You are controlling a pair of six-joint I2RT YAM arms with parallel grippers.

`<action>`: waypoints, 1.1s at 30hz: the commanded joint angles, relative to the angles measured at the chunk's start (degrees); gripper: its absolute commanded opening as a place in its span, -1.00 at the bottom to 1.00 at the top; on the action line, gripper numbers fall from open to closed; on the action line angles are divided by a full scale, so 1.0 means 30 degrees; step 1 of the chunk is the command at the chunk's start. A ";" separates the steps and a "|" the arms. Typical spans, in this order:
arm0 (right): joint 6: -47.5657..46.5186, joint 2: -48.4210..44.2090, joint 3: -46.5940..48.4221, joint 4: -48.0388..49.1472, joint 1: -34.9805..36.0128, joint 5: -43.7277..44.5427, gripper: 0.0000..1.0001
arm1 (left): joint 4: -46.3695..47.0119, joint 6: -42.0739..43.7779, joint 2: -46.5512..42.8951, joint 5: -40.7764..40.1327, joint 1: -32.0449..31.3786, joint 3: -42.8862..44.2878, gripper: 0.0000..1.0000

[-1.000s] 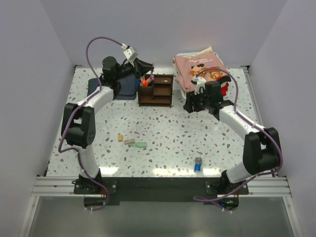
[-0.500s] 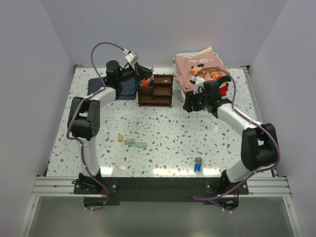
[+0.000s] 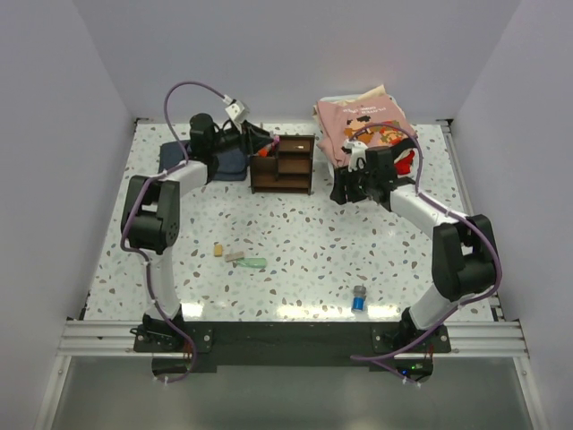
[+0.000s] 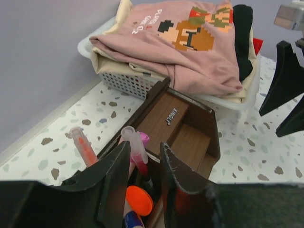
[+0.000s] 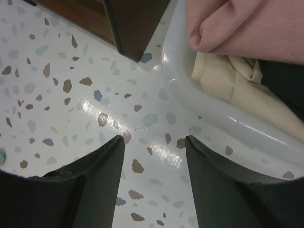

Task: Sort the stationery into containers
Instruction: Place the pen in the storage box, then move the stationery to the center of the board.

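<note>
Both tools apart, left tool [image 4: 145, 148] astride pink pen [image 4: 130, 134], maybe loose, right tool [image 5: 154, 141] beside bin rim [image 5: 176, 78]

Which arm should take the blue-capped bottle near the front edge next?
Right. The blue-capped bottle lies on the right arm's side, near its base, and the right pincer is open and empty. The left pincer is over the pens in the organiser, at the far side.

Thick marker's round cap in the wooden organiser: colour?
Orange; the round cap shows best in left wrist view.
</note>
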 commanded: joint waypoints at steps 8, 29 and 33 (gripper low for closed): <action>0.0402 0.0074 0.1876 0.0897 -0.0079 -0.0626 0.17 | -0.1496 0.1888 -0.4347 0.0028 0.0454 0.0342 -0.08; -0.7535 -0.4055 -0.0906 -0.2905 0.3699 -0.1885 0.11 | -2.0302 0.7749 -1.7209 -0.7646 0.0747 -0.6744 0.40; -1.4854 -0.5080 -0.0792 -0.7966 0.3905 -0.3319 0.08 | -2.1358 0.8302 -1.8410 -0.7735 0.0777 -0.7830 0.41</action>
